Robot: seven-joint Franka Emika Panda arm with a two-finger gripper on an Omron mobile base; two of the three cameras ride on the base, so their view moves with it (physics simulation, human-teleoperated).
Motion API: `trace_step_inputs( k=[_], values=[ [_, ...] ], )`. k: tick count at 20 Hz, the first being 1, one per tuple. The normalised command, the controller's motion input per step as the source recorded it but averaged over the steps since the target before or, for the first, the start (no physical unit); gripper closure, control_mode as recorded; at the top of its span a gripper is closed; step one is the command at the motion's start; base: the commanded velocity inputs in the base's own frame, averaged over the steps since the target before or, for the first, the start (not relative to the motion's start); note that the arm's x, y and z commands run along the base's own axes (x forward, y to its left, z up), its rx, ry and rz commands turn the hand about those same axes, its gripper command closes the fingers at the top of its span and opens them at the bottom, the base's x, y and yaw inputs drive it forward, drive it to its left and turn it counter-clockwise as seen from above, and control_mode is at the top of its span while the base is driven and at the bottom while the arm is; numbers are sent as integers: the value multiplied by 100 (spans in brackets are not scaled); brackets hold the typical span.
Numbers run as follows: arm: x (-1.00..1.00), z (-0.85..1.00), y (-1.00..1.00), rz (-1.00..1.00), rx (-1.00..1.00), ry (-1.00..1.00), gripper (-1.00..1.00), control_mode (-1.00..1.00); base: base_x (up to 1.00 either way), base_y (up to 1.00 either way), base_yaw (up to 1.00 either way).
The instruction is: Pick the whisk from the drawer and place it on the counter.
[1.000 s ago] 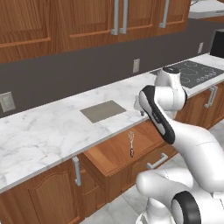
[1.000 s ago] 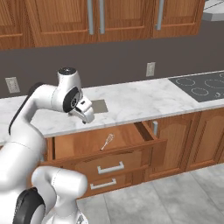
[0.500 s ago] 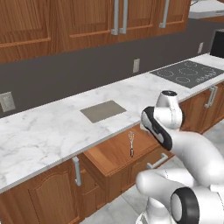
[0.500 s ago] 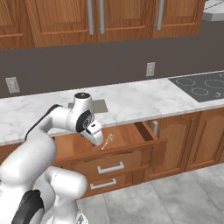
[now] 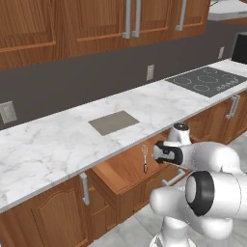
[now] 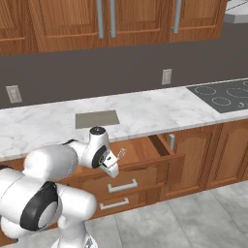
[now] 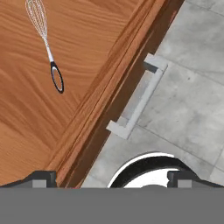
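The whisk (image 7: 47,43) lies flat on the floor of the open drawer (image 7: 87,39), wire head away from me and dark looped handle toward me. It also shows in the drawer (image 5: 123,171) as the whisk (image 5: 144,158), and from the right as the whisk (image 6: 121,153) in the drawer (image 6: 150,151). My gripper (image 7: 113,180) is open and holds nothing. It hangs over the drawer's front edge, short of the whisk and to its right. From the side the gripper (image 6: 112,169) sits just in front of the whisk. The white marble counter (image 5: 53,144) runs above the drawer.
The drawer's silver bar handle (image 7: 139,97) juts over the grey tiled floor (image 7: 192,105). A flat grey inset (image 5: 114,122) lies in the counter (image 6: 145,112), a black cooktop (image 5: 208,80) at its right end. Closed cabinet doors (image 6: 198,155) flank the drawer.
The arm has swung down from counter height, and the open hand has dropped to the front of the drawer beside the whisk. The whisk and drawer have not moved.
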Motion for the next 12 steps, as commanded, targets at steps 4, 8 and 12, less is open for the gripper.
trace_step_inputs(
  k=[4,8,12],
  values=[
    [77,-57,0,5,0,-3,-100,-100,0,0,0],
    [77,-42,0,4,0,-1,-100,-100,0,0,0],
    [77,-49,2,2,0,0,-100,-100,0,0,0]
  ],
)
